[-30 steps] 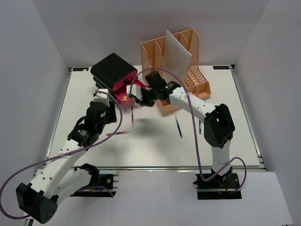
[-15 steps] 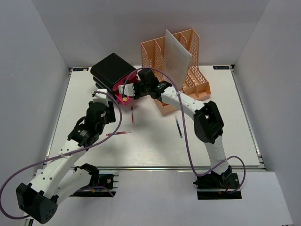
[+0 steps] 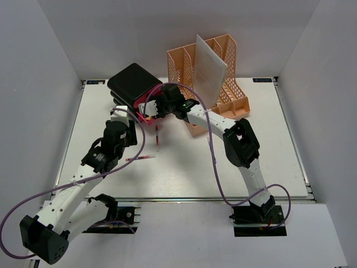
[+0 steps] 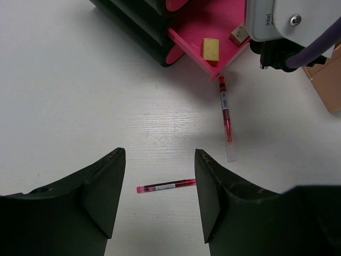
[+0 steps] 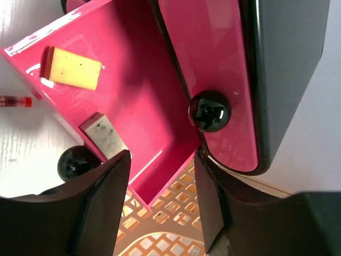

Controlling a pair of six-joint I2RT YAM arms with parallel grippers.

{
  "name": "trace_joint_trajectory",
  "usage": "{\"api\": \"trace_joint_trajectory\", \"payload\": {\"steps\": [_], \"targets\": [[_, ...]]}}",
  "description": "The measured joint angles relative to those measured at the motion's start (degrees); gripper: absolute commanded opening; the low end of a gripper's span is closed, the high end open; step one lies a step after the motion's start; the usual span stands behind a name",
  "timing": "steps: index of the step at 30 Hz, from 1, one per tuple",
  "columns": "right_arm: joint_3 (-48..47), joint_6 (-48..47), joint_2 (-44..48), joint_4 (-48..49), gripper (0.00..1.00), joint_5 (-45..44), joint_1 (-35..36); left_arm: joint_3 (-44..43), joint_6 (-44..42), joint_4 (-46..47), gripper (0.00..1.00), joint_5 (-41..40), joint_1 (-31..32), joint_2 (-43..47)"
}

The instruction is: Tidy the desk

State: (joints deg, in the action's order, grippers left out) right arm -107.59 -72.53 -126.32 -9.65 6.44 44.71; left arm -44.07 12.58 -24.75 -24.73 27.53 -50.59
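The desk (image 3: 268, 167) is a white tabletop. At its back left stands a black drawer unit (image 3: 133, 82) with one pink drawer (image 3: 146, 110) pulled out. My right gripper (image 3: 157, 106) hovers open over that drawer (image 5: 128, 90), nothing between its fingers; a yellow eraser (image 5: 72, 68) and a grey eraser (image 5: 104, 136) lie inside. My left gripper (image 3: 120, 134) hangs open above the desk (image 4: 80, 96), over a red pen (image 4: 165, 186). Another red pen (image 4: 226, 109) lies just in front of the drawer (image 4: 205, 32).
An orange file organizer (image 3: 223, 67) holding a white sheet (image 3: 210, 66) stands at the back centre, right beside the drawer unit. A blue pen (image 3: 212, 151) lies mid-desk. Grey walls close in the left, right and back. Metal rails edge the desk.
My right gripper swung left from the organizer's front to over the open pink drawer and its jaws opened. The left arm and the pens stayed put.
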Motion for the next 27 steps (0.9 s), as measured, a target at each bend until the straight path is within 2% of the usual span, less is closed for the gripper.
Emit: {"api": "trace_joint_trajectory", "payload": {"steps": [1,4,5,6,12,14,15,19,23,27], "targets": [[0.0,0.26,0.0,0.15,0.51,0.04,0.0,0.04,-0.07,-0.02,0.65,0.0,0.0,0.0],[-0.66,2.12,0.04,0.13,0.35,0.42,0.0,0.13,-0.07,-0.02,0.64,0.02,0.0,0.02],[-1.03,2.99,0.07,-0.04,0.26,0.7,-0.02,0.13,-0.07,-0.02,0.64,0.02,0.0,0.02],[-1.4,3.8,0.2,-0.22,0.23,1.18,-0.04,0.13,-0.07,-0.02,0.62,0.02,0.0,0.07],[-1.7,7.85,4.0,-6.01,0.02,7.82,-0.81,0.17,-0.13,0.07,0.27,0.11,0.0,0.44],[-1.92,5.4,5.88,-11.65,0.0,11.78,-1.22,0.24,-0.35,0.2,0.14,0.15,0.0,0.7],[-1.92,3.54,6.75,-14.58,0.0,13.6,-1.49,0.24,-0.37,0.33,0.12,0.26,0.0,0.79],[-0.52,-6.21,9.4,-25.03,0.0,17.33,-2.29,0.44,-0.7,0.83,0.09,0.7,0.0,1.22],[1.01,-10.8,8.48,-28.59,0.0,15.72,-2.51,0.48,-0.83,0.85,0.18,0.96,0.0,1.36],[0.98,-11.87,4.66,-26.25,0.0,11.61,-2.64,0.48,-0.79,0.85,0.26,1.01,0.0,1.36]]}}
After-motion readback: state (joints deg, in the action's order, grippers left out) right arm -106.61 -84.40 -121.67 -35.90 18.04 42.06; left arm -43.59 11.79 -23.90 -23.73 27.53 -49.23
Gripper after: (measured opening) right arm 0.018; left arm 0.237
